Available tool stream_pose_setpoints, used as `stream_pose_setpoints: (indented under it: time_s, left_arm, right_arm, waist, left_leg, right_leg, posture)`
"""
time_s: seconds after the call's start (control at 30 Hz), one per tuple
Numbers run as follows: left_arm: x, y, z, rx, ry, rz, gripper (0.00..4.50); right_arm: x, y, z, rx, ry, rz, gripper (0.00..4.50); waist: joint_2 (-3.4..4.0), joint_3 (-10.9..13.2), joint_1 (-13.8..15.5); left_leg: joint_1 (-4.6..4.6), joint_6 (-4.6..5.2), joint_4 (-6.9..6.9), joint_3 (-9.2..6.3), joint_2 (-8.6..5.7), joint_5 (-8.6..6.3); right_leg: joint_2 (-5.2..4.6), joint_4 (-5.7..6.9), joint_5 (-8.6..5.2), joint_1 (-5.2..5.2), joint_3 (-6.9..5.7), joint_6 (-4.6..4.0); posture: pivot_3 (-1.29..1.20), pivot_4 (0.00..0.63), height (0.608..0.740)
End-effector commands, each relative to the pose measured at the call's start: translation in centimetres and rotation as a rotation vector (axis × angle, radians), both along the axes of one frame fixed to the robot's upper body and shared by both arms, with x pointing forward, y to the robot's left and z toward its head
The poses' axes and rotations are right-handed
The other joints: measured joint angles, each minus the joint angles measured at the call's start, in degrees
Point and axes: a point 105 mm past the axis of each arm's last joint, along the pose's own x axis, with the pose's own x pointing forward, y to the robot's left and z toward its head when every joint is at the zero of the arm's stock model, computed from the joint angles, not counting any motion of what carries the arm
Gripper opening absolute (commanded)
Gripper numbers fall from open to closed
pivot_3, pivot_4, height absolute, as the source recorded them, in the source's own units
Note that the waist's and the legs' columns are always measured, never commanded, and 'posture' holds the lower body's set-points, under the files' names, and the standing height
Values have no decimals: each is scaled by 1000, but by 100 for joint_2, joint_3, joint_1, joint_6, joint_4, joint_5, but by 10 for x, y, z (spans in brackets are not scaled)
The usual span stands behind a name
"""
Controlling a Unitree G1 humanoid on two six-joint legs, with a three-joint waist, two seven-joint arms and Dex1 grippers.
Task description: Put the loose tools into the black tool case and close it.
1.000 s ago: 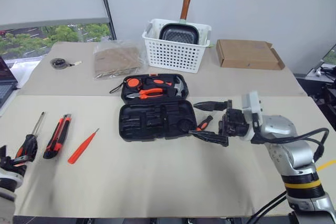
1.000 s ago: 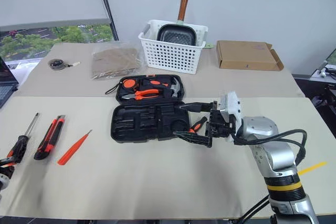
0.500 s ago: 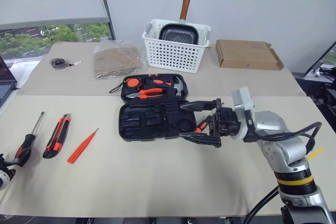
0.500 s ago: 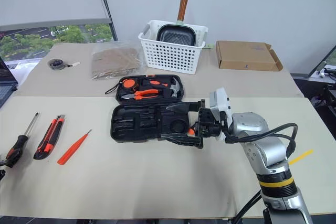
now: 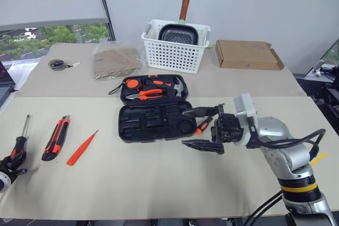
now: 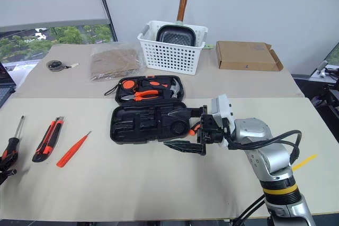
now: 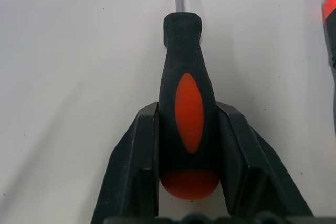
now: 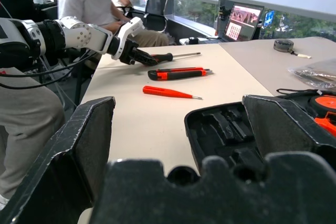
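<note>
At the far left our left gripper (image 7: 189,145) has its two fingers closed against the sides of the screwdriver's handle (image 7: 188,114), which lies flat on the table (image 5: 159,183) with its shaft pointing away from us. Just beside it lie the utility knife (image 5: 56,137) and the thin orange-handled pointed tool (image 5: 81,147). The handle looks smooth and tapered and is caught near its butt end, so we judge it could pivot or slide out on lifting, and the long shaft could drag on the cloth.

In the middle the black tool case (image 5: 156,110) lies open, its near half showing empty recesses. A second screwdriver (image 5: 204,125) rests at its right edge, on the table well below the wide-open fingers of our right gripper (image 5: 203,128), which holds nothing. A careless sweep there could nudge the case.

The table is covered in beige cloth with a seam across it. Further back are a tape ring (image 5: 56,64), a plastic bag (image 5: 117,59), a white slotted basket (image 5: 176,46) holding a frying pan (image 5: 180,32), and a cardboard box (image 5: 248,54). Behind are a grey wall and a window; a seated person (image 8: 105,1) shows in the right wrist view.
</note>
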Motion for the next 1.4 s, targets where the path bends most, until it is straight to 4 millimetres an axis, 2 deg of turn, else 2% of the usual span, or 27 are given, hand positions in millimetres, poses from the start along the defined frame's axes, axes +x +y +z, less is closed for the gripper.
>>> stream_pose_setpoints:
  time_s: [0.03, 0.07, 0.17, 0.27, 0.37, 0.43, 0.5, 0.6, 0.67, 0.83, 0.97, 1.17, 1.4]
  left_arm:
    - [13, -1, 76, 154, -294, -25, 955]
    - [17, -9, 90, 168, -355, -66, 955]
    - [37, -60, 136, 211, -539, -345, 955]
    - [56, -108, 152, 290, -520, -628, 955]
    - [73, -141, 149, 356, -456, -826, 955]
    - [87, -175, 139, 459, -365, -1031, 955]
    - [95, -192, 131, 524, -314, -1151, 955]
    - [113, -226, 116, 584, -268, -1360, 955]
    - [122, -235, 106, 620, -228, -1439, 955]
    - [146, -245, 83, 686, -110, -1534, 955]
    - [162, -255, 75, 719, -77, -1570, 955]
    - [173, -269, 69, 662, -70, -1596, 955]
    - [182, -267, 58, 724, 36, -1587, 955]
  right_arm:
    - [1, -10, 11, 33, -50, -22, 4500]
    - [3, -12, 11, 33, -50, -31, 4500]
    - [11, -25, 12, 33, -42, -79, 4500]
    - [20, -37, 9, 27, -41, -132, 4500]
    - [24, -46, 5, 23, -37, -171, 4500]
    - [27, -55, 1, 33, -29, -215, 4500]
    - [28, -60, -2, 32, -27, -239, 4500]
    - [26, -69, -8, 23, -32, -287, 4500]
    - [24, -72, -10, 21, -38, -318, 4500]
    - [19, -84, -16, -8, -63, -429, 4500]
    - [16, -92, -18, -14, -76, -518, 4500]
    - [10, -95, -18, -14, -68, -559, 4500]
    - [9, -93, -18, -12, -69, -562, 4500]
  waist:
    - [-20, 1, 15]
    - [-31, 3, 28]
    - [-40, 1, 83]
    - [-41, -1, 123]
    - [-26, 3, 130]
    - [-19, 5, 129]
    - [-17, 6, 133]
    - [-18, 7, 139]
    - [-18, 7, 140]
    - [-19, 7, 62]
    - [-21, 8, 38]
    - [-22, 9, 11]
    - [-23, 9, -11]
  left_leg:
    - [-2, -1, 0, -3, 0, 1]
    - [-1, -4, 0, -7, 1, 2]
    - [-2, -6, 0, -10, -1, 2]
    - [1, -5, 0, 4, -7, 2]
    - [-3, -8, 0, 13, -7, 6]
    - [-1, -21, -2, 20, -6, 15]
    - [-5, -60, -4, 23, -3, 39]
    - [-8, -48, -4, 26, -1, 48]
    - [-10, -19, -4, 26, -3, 68]
    - [-6, 4, -4, 39, -1, 66]
    - [-8, 16, -4, 42, -2, 60]
    - [-10, 59, 6, 42, -4, 35]
    - [-10, 63, 15, 37, -3, 34]
  right_leg:
    - [-2, 0, 1, 0, 1, -2]
    - [-4, -1, 10, 0, 1, -18]
    - [-15, -6, 29, 2, 0, -49]
    - [-23, -6, 29, 7, -19, -41]
    - [19, -1, 10, 21, -25, -11]
    - [34, 3, 6, 20, -20, -10]
    - [54, 1, 5, 20, -25, -11]
    - [70, 1, 4, 19, -14, -11]
    - [71, 0, 4, 19, -16, -10]
    - [74, 4, 4, 16, 6, -8]
    - [74, 3, 4, 15, 7, -7]
    - [70, 2, 5, 17, 8, -2]
    - [71, 8, 4, 18, 7, -1]
  posture:
    - [0, 150, 700]
    - [0, 150, 700]
    - [0, 150, 700]
    - [0, 150, 700]
    - [0, 150, 700]
    - [0, 150, 700]
    - [0, 150, 700]
    - [0, 150, 700]
    - [0, 150, 700]
    - [0, 150, 700]
    - [0, 150, 700]
    - [0, 150, 700]
    - [0, 150, 700]
